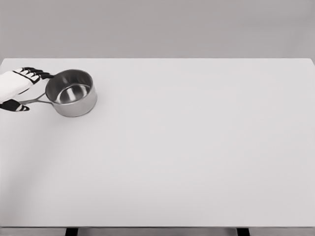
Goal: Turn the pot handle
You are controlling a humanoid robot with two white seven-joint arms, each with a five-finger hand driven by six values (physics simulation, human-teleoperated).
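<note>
White table (187,167) fills the view from the near edge to the far one. Toward its far left corner sits the pot (72,92), upright, its handle (35,101) pointing left. At the left edge the left robot hand (17,88) meets that handle: thumb below it, fingers (37,73) spread above, reaching to the pot's rim. No firm grip shows.

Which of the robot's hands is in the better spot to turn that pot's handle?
The left. The left hand is already at the pot, near the table's far left, its fingers spread around the thin handle. The right hand isn't in the picture at all.
</note>
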